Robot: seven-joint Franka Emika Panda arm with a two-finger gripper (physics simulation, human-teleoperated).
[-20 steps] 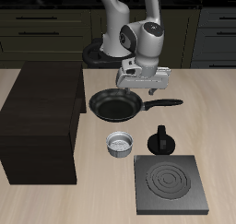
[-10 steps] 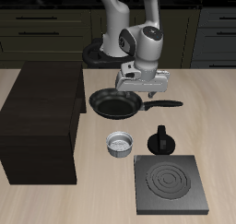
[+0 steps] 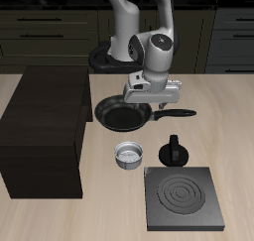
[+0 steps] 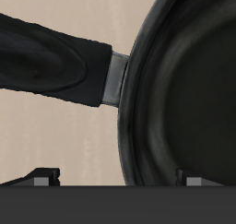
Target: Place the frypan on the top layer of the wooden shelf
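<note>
The frypan (image 3: 121, 113) is a round black shallow pan lying on the table beside the wooden shelf (image 3: 45, 131), its long handle (image 3: 179, 112) pointing away from the shelf. My gripper (image 3: 151, 98) hangs low over the pan's rim where the handle joins. In the wrist view the pan (image 4: 189, 89) and its handle (image 4: 51, 66) fill the frame. Both fingertips (image 4: 41, 177) stand wide apart, so the gripper (image 4: 118, 180) is open and holds nothing. The shelf is a large dark boxy cabinet whose top is bare.
A small grey metal pot (image 3: 129, 155) stands nearer the table's front edge than the pan. A small black object (image 3: 174, 149) stands beside it. A flat black square stove (image 3: 183, 198) with a spiral burner lies near the front edge.
My gripper has come down closer to the frypan and shifted slightly toward the shelf. The pan has shifted slightly, and the other objects have not moved.
</note>
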